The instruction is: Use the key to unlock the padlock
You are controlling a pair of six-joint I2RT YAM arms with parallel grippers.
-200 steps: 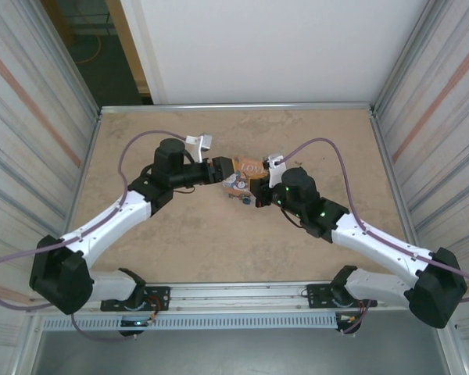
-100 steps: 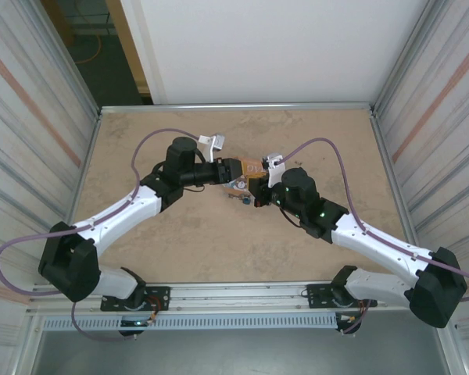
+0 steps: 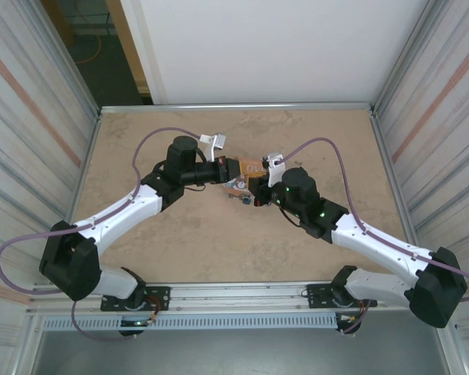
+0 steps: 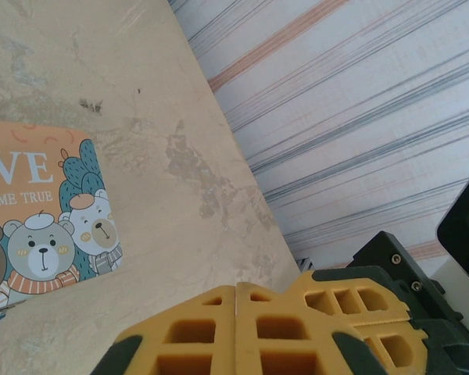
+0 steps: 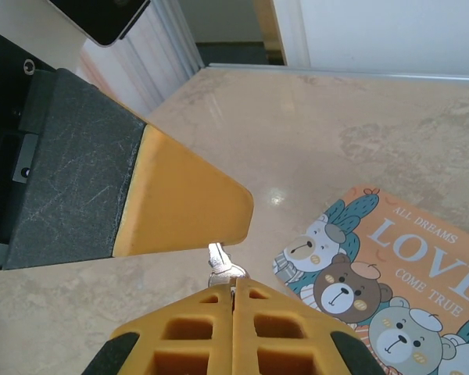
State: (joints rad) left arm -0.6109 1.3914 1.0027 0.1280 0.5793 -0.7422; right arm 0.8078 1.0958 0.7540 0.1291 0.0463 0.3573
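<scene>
Evidently the task is at an early stage. The padlock (image 3: pixel 242 198) lies on the table (image 3: pixel 187 242), just beside the near edge of the orange tin box (image 3: pixel 251 166) and between the two gripper tips. It is too small in the overhead view to tell whether its shackle is seated.

The right gripper (image 5: pixel 234 291) is closed. A small silvery piece, judged to be the key (image 5: pixel 218 259), projects from between its fingertips. The left gripper (image 4: pixel 235 308) is also closed, its pads meeting with nothing seen between them. It stands close over the key tip, beside the tin.

Done, as far as can be judged: the key is in hand and near the lock. Outstanding: the padlock is not secured, the key is not entered in the keyway, and it has not been turned to release the shackle.
</scene>
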